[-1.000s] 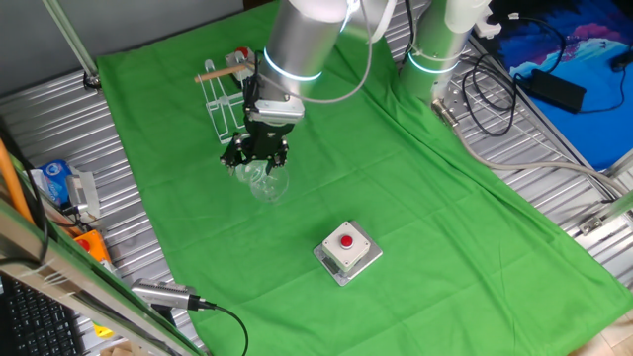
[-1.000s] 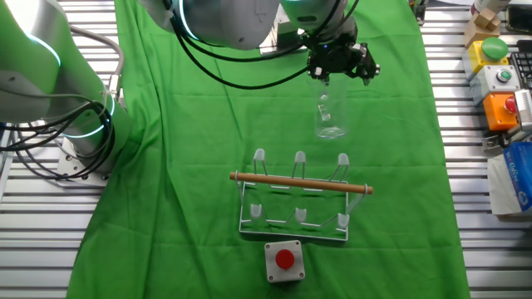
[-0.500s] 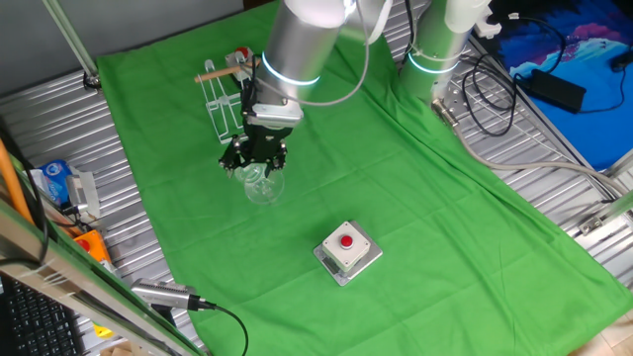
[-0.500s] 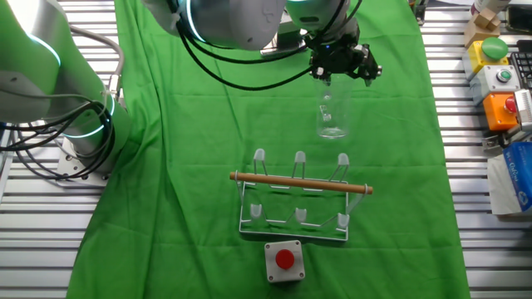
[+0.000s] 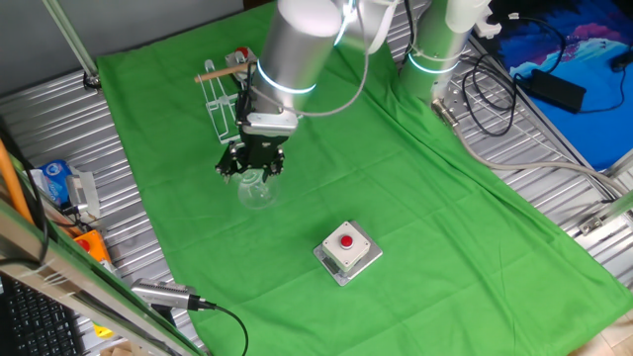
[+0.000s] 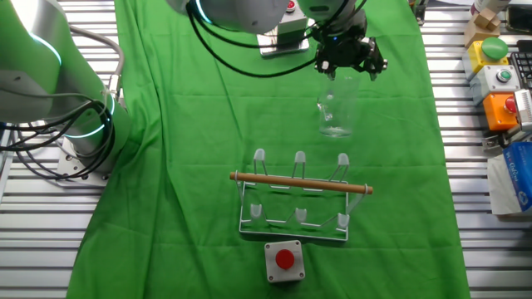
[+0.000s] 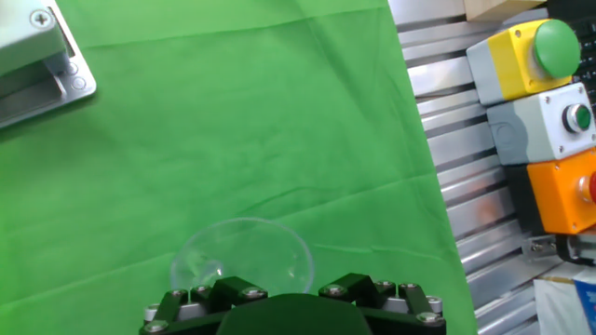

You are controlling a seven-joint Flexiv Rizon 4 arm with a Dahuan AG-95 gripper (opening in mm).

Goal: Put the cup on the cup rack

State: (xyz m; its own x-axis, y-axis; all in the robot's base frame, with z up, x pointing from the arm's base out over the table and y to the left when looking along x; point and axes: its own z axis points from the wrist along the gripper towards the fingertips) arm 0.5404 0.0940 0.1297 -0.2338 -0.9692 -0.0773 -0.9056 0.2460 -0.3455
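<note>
The cup point(image 5: 255, 190) is a clear glass hanging upright under my gripper point(image 5: 252, 168), low over the green cloth. In the other fixed view the gripper point(image 6: 347, 68) is shut on the rim of the cup point(image 6: 335, 112). The cup rack point(image 5: 226, 99), white wire with a wooden dowel, stands on the cloth behind the gripper. In the other fixed view the rack point(image 6: 298, 195) is nearer the camera than the cup and a little left of it. In the hand view the cup point(image 7: 242, 256) shows as a faint ring just above the gripper's body; the fingertips are hidden.
A grey box with a red button point(image 5: 347, 249) point(image 6: 284, 260) sits on the cloth, also shown just in front of the rack. Coloured button boxes point(image 7: 535, 56) stand on the metal table past the cloth's edge. A metal plate point(image 7: 37, 56) lies on the cloth.
My gripper has moved with the cup in it, a little down the picture in one fixed view, a little right in the other. The rack has not moved.
</note>
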